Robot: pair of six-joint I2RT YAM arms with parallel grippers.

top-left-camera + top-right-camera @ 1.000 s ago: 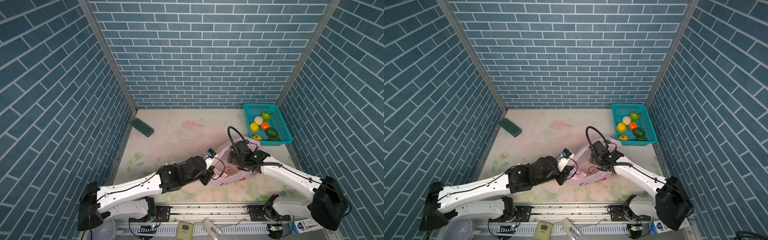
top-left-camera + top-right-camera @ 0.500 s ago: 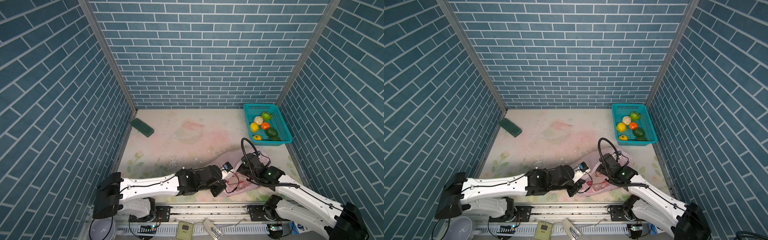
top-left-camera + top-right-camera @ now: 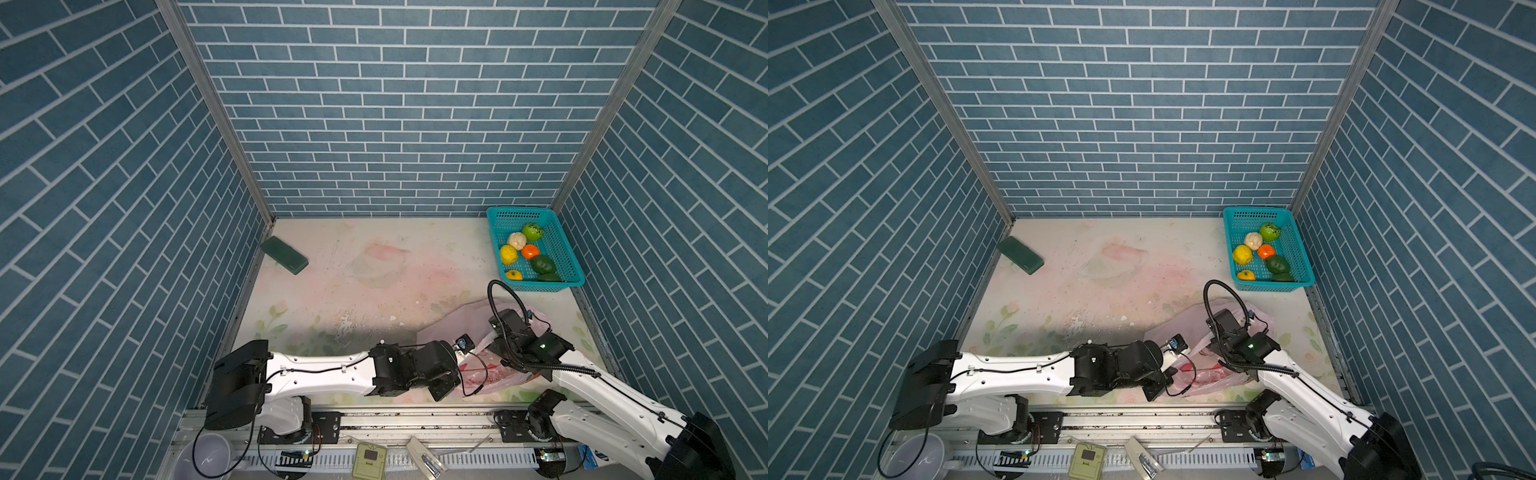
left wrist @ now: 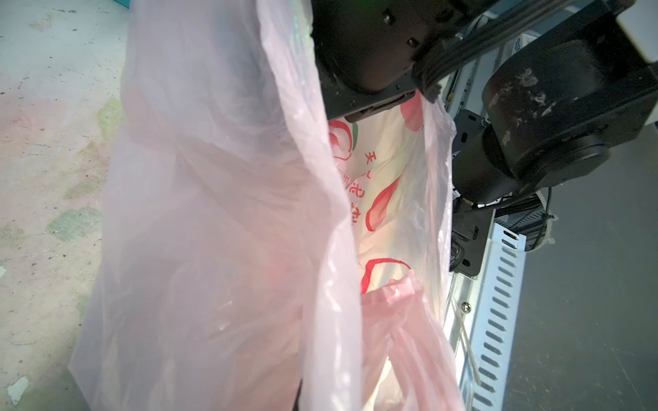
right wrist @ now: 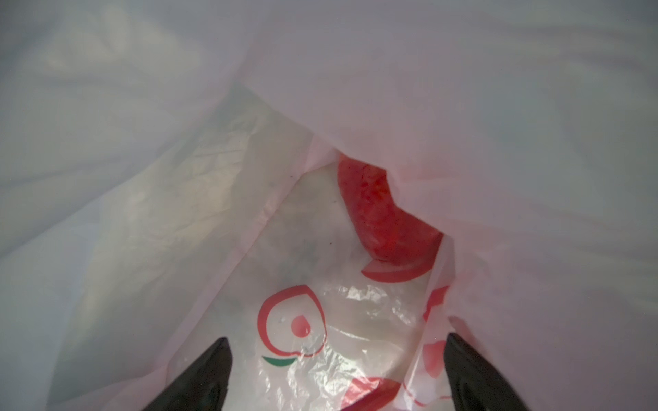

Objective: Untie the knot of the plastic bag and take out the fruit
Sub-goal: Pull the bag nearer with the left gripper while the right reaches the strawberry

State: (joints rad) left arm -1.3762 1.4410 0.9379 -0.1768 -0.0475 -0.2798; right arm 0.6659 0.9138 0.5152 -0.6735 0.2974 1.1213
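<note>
Top views, counter (image 3: 374,291): pale and flower-printed, with a teal basket (image 3: 515,216) in its far right corner.
Left arm (image 3: 324,374): lies along the counter's front edge, well in front of the basket, with its wrist at the bag.
Right arm (image 3: 602,390): comes in from the front right corner, with its wrist over the bag, in front of the basket.
Plastic bag (image 3: 461,324): thin, pink and crumpled, lying on the counter near the basket's front wall but apart from it, mouth open.
Block (image 3: 284,255): dark green, across the counter from the basket, by the left wall.
Fruit (image 3: 530,251): light green, cream, yellow, orange, dark green and yellow-orange pieces lie inside the basket.
Red fruit (image 5: 384,213): outside the basket, deep in the bag, half under a pink fold.
Right tool (image 5: 336,341): fingers wide apart inside the bag, over its printed film, gripping nothing.
Left tool (image 3: 478,358): closed on the bag's lifted rim, its fingers hidden under plastic.
</note>
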